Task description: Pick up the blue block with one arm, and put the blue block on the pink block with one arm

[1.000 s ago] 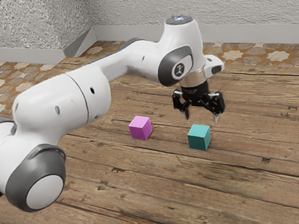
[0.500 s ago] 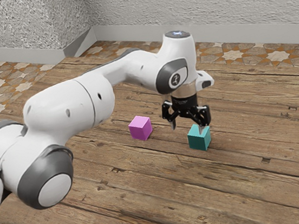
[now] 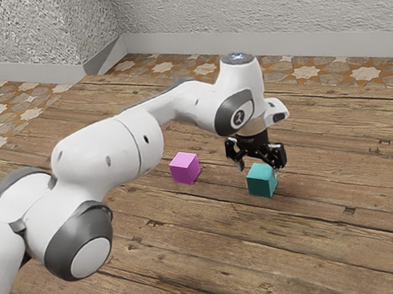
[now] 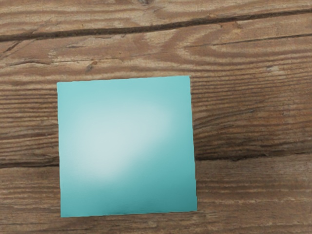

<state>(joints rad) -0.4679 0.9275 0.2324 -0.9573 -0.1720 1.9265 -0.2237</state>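
While our jaws hang wide astride its top, the blue block (image 3: 261, 180) sits on the counter (image 3: 352, 243) | pink block (image 3: 185, 168) at its 9 o'clock in the exterior view, apart | we judge it light, rigid, slick-faced | take opposite flat sides, mid-height

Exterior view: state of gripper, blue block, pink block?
blue block: flat on the wooden table, not lifted, not yet gripped.
gripper: open, fingertips low on either side of the blue block's top.
pink block: flat on the table, apart from the blue block, nothing on it.
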